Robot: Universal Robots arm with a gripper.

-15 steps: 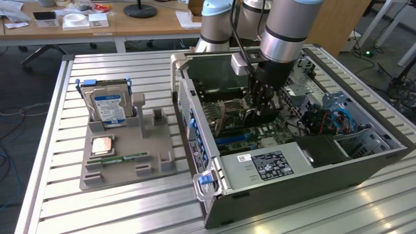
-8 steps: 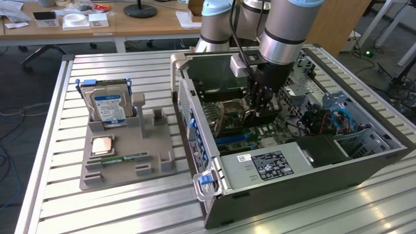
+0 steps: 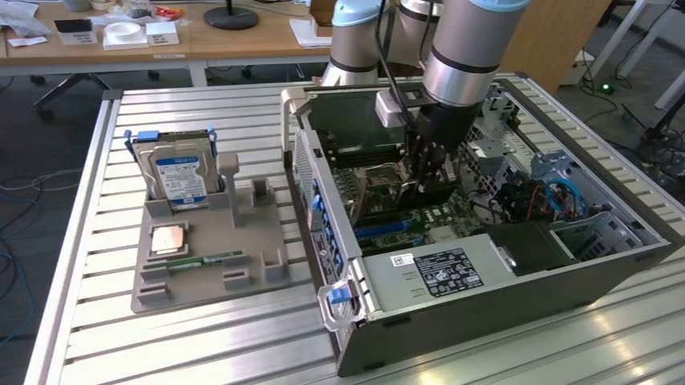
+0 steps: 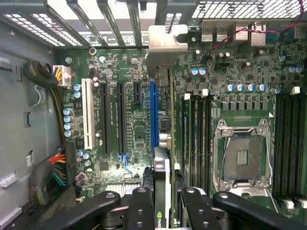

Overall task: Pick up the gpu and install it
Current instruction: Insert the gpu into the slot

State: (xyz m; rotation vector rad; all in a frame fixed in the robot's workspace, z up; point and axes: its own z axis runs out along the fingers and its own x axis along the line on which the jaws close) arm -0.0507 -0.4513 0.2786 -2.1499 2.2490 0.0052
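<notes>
Black on green, seen from the wrist: clamped from both sides on the gpu [image 4: 162,167] by the gripper [image 4: 163,199], with the fingers [image 4: 141,208] partway closed and pressed against the card's two faces. Held edge-on and upright over the motherboard [image 4: 120,72], inside the open computer case [image 3: 482,281]. Lined up along the blue slot [image 4: 152,115], just beside the bank of memory slots [image 4: 194,139], with the silver bracket [image 4: 167,40] at the far end, close against the slotted rear wall of the case. Impossible to tell whether touching the slot or hanging just above it. Past the memory slots, an open processor socket [image 4: 242,153]. In the exterior view, reaching down into the case from above, low among the boards. On the exterior view's left, close beside the case, a grey holder tray [image 3: 246,273] on the slatted metal table [image 3: 160,345], with a silver hard drive [image 3: 176,176] standing upright at its back and a narrow memory stick [image 3: 198,261] lying flat near its front.
</notes>
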